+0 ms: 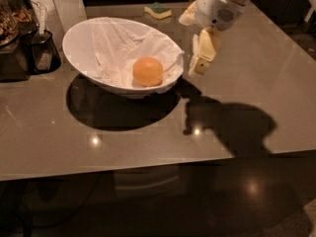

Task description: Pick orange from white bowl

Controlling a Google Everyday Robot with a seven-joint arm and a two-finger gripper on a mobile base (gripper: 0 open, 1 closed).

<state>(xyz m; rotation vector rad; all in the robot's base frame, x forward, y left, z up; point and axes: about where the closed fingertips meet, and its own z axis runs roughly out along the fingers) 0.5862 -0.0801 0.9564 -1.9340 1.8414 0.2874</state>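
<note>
The orange point(147, 71) lies in the white bowl point(79, 33), on the white cloth lining, towards the bowl's lower right side. The bowl stands tilted on the grey table, left of centre. My gripper point(200, 65) hangs down from the white arm at the upper right. It is just to the right of the bowl's rim, above the table and outside the bowl. It is about level with the orange and holds nothing that I can see.
A yellow-and-green sponge point(158, 10) lies at the table's far edge behind the bowl. A dark container point(42, 51) and a dark appliance point(12, 33) stand at the left. The table's front edge runs across the lower part of the view.
</note>
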